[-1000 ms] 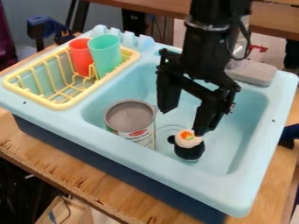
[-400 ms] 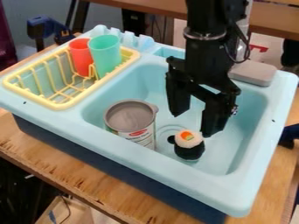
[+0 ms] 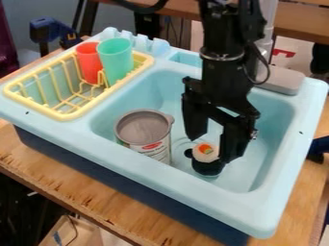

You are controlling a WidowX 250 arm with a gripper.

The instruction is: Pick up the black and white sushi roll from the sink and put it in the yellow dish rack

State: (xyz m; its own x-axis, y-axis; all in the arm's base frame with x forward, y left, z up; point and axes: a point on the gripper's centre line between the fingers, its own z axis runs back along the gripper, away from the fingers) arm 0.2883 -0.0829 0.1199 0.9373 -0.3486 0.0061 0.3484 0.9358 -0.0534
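Note:
The black gripper [image 3: 211, 148] hangs from the top into the sink basin, open, its two fingers spread left and right. Just below and between them is a sushi roll [image 3: 206, 158] with a white top, an orange-green centre and a black side, standing on the basin floor. The right finger overlaps the roll's right edge; whether they touch, I cannot tell. Left of the gripper a metal can [image 3: 145, 131] with a grey top and a printed label stands upright in the basin.
A light blue toy sink [image 3: 193, 192] rests on a wooden table [image 3: 83, 185]. On its left side a yellow dish rack [image 3: 64, 116] holds a red cup [image 3: 89, 63] and a green cup [image 3: 116, 60]. A grey block [image 3: 280, 79] lies on the back right rim.
The gripper first shifted right and back, then came lower towards the camera, closer over the sushi roll. Its fingers remain spread. The roll, can and cups have stayed put.

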